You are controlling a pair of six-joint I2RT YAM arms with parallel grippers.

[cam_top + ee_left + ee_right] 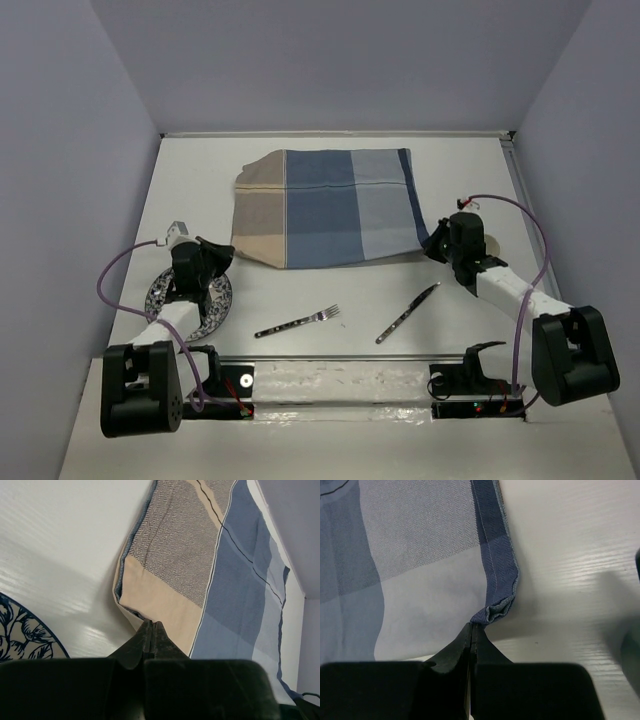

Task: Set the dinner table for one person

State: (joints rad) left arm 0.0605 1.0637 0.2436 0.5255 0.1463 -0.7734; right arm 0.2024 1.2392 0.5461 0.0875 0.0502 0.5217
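The blue-and-tan checked placemat lies at the back middle of the white dinner table. My right gripper is shut on its near right corner, which is bunched at the tips in the right wrist view. My left gripper is shut, with its tips at the mat's near left tan edge. That edge is slightly raised and folded under. A blue-patterned plate lies under the left arm and also shows in the left wrist view. A fork and a knife lie near the front.
A pale round thing is partly hidden behind the right gripper. Lavender walls close in the table on the left, back and right. A metal rail runs along the front edge between the arm bases.
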